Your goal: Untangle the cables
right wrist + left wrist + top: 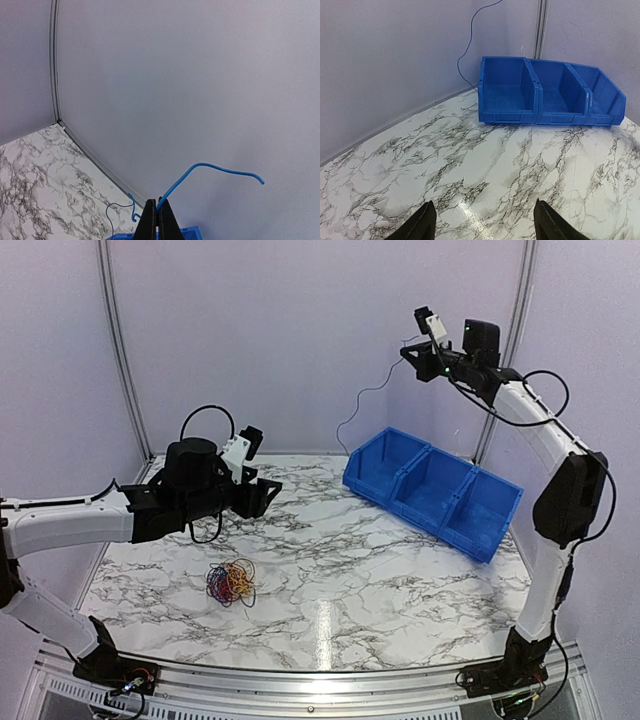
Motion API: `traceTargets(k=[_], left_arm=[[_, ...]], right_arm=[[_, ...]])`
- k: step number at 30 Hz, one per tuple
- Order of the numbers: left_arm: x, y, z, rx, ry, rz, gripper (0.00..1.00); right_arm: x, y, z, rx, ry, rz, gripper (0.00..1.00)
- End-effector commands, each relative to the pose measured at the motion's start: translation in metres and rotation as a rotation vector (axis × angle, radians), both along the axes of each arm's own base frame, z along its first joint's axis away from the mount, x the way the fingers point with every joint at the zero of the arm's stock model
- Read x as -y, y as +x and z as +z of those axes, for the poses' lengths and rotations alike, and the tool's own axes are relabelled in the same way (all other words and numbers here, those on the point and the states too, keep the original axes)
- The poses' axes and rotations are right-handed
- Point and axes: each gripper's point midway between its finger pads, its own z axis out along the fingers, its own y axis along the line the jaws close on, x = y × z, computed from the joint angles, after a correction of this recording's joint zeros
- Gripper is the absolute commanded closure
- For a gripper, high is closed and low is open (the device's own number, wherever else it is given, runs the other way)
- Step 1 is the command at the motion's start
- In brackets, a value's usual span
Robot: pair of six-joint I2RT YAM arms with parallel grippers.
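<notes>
Right claw (pixel 155 204), 1 o'clock, pinches a blue cable (pixel 200 169) aloft.
I see left claw (pixel 482 220) wide open, empty; tangled cables (pixel 230 583) at 7 o'clock.

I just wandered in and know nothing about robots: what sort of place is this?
Probably a robotics lab test booth: a left arm and a right arm mounted at the edge of one marble-patterned table, plain pale walls closing it in, and a tangle of cables and blue bins set out on it.
</notes>
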Motion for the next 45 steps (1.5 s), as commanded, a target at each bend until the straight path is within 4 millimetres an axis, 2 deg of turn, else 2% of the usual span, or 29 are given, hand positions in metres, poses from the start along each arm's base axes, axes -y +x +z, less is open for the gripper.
traceTargets(k=[1, 6, 8, 14, 17, 20, 26, 36, 39, 41, 43, 45], left_arm=[[-0.004, 0.002, 0.010, 0.021, -0.038, 0.020, 0.32], [-0.003, 0.001, 0.009, 0.013, -0.043, 0.014, 0.31], [-0.003, 0.001, 0.009, 0.012, -0.044, 0.012, 0.31], [-0.003, -0.001, 0.010, 0.015, -0.048, 0.008, 0.31], [-0.003, -0.001, 0.010, 0.016, -0.046, 0.006, 0.31], [-0.003, -0.001, 0.010, 0.016, -0.046, 0.005, 0.31], [-0.003, -0.001, 0.009, 0.016, -0.042, 0.005, 0.31], [-0.002, 0.000, 0.006, 0.011, -0.035, 0.004, 0.31], [-0.002, 0.000, 0.005, 0.009, -0.034, 0.002, 0.32], [-0.002, 0.000, 0.005, 0.009, -0.034, 0.003, 0.31], [-0.002, 0.000, 0.005, 0.010, -0.032, 0.005, 0.31], [-0.003, 0.000, 0.005, 0.012, -0.030, 0.007, 0.31]], right_arm=[[0.015, -0.019, 0.061, 0.129, 0.015, -0.045, 1.00], [0.021, -0.008, 0.044, 0.113, -0.014, -0.088, 1.00], [0.024, 0.001, 0.030, 0.100, -0.033, -0.116, 1.00], [0.051, 0.033, -0.006, 0.054, -0.054, -0.198, 1.00], [0.069, 0.049, -0.031, 0.017, -0.071, -0.238, 1.00], [0.076, 0.060, -0.068, -0.055, -0.090, -0.241, 1.00], [0.065, 0.062, -0.140, -0.220, -0.122, -0.159, 1.00], [0.046, 0.054, -0.221, -0.409, -0.194, -0.072, 1.00], [0.044, 0.053, -0.236, -0.436, -0.220, -0.068, 1.00], [0.040, 0.050, -0.239, -0.447, -0.225, -0.057, 1.00], [0.035, 0.042, -0.226, -0.449, -0.204, -0.026, 1.00], [0.031, 0.032, -0.196, -0.405, -0.149, -0.009, 1.00]])
